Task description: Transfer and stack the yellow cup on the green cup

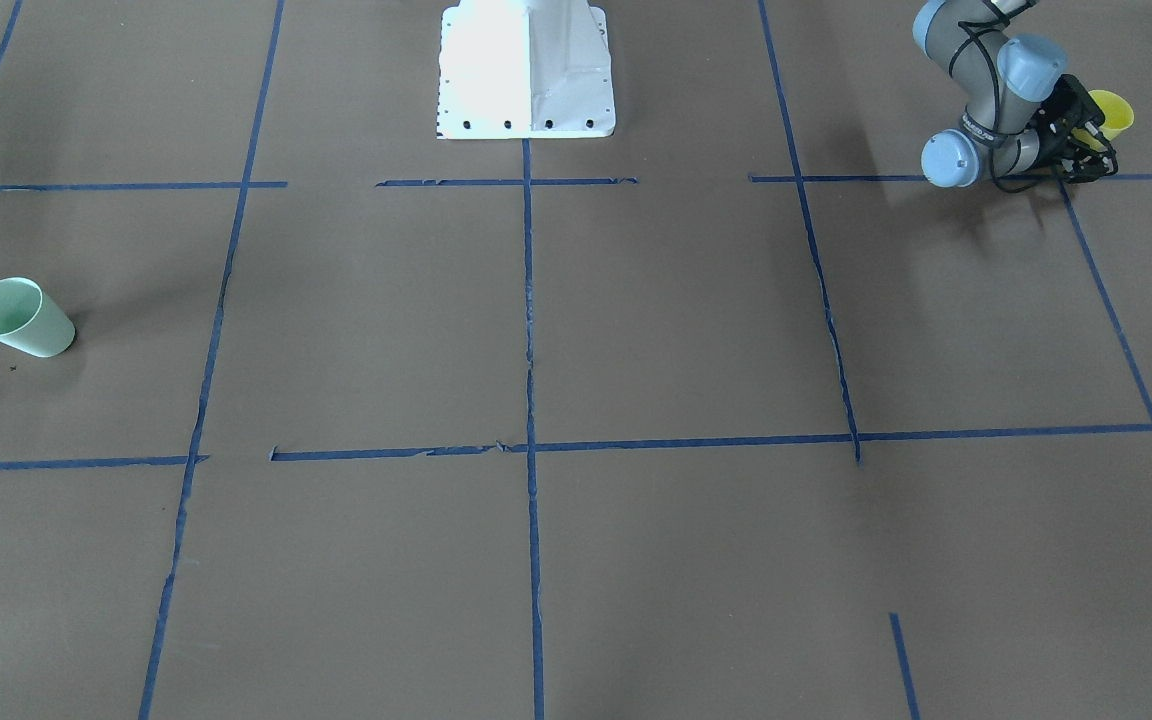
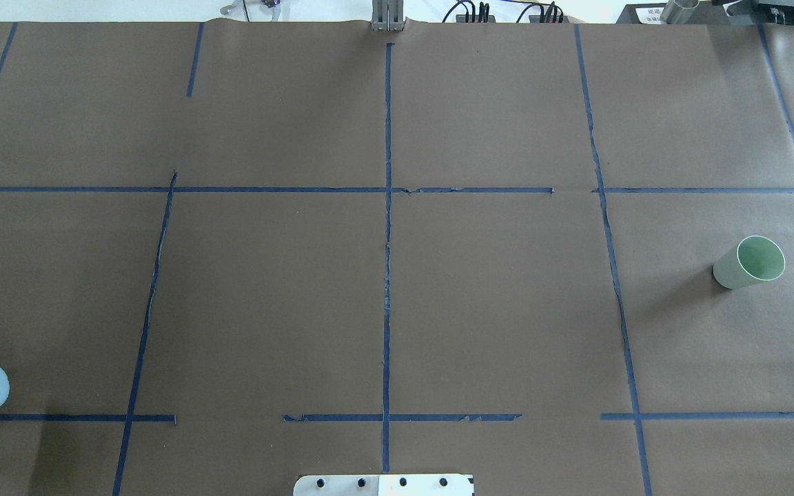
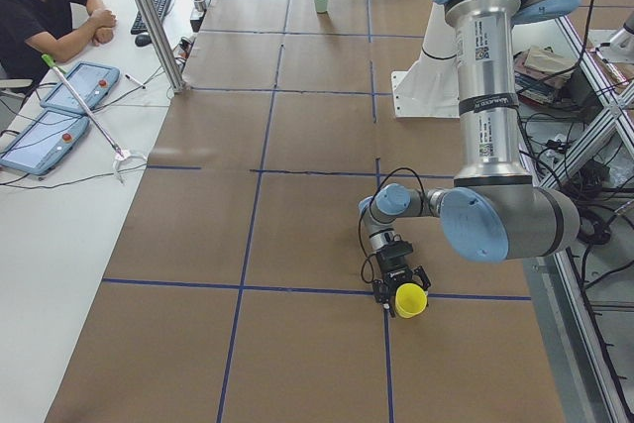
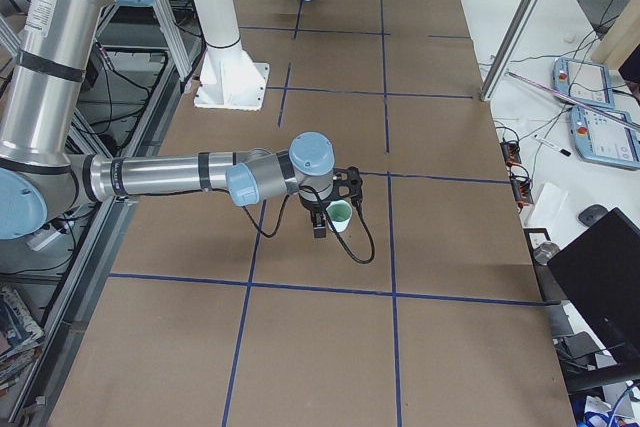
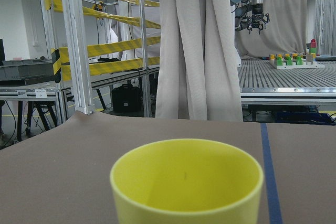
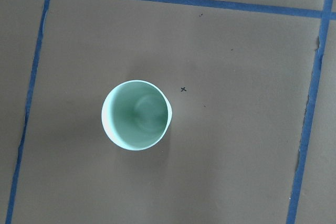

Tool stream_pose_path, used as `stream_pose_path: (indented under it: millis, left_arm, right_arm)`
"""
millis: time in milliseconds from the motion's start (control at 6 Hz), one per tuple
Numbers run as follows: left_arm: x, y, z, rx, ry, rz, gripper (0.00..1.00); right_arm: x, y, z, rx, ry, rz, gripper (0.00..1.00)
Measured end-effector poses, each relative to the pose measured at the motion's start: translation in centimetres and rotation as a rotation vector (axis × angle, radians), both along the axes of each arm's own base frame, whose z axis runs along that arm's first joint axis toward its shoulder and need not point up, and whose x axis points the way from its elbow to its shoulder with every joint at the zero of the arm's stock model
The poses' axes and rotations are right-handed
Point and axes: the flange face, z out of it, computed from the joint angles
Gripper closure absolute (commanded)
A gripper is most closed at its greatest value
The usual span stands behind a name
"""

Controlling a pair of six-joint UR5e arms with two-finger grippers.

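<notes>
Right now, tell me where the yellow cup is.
In the front-facing view the yellow cup is at the top right, on the robot's left side, at the left end effector, far from the green cup.

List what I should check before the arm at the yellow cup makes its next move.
1. Yellow cup upright and at the left tool: ok.
2. Left tool closed firmly on it: cannot tell, as no view shows the fingers clearly.
3. Green cup upright and empty, mouth facing up: ok.
4. Nothing touching the green cup: ok. The right tool hangs above it, and its wrist camera looks straight down into it.
5. Right tool open or shut: open.
6. Yellow cup stacked on the green cup: not ok. They sit at opposite ends of the table.
</notes>
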Motion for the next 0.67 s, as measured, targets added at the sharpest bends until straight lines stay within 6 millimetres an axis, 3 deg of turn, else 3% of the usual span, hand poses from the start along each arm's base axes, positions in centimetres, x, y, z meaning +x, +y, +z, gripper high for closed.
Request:
stream_pose_path:
  millis: [167, 333, 667]
  left_arm:
    - [-0.3, 0.2, 0.9, 0.005, -0.006, -0.002, 1.0]
    - [-1.8, 0.7, 1.1, -0.003, -0.008, 0.009, 1.0]
    - [-6.7, 1.6, -0.6, -0.032, 0.017, 0.11, 1.0]
  right_arm:
    - [-0.1, 0.0, 0.0, -0.001, -0.001, -0.002, 0.0]
    - [-0.2, 0.0, -0.1, -0.001, -0.002, -0.003, 0.0]
    - [-0.4, -0.1, -0.2, -0.001, -0.004, -0.005, 0.0]
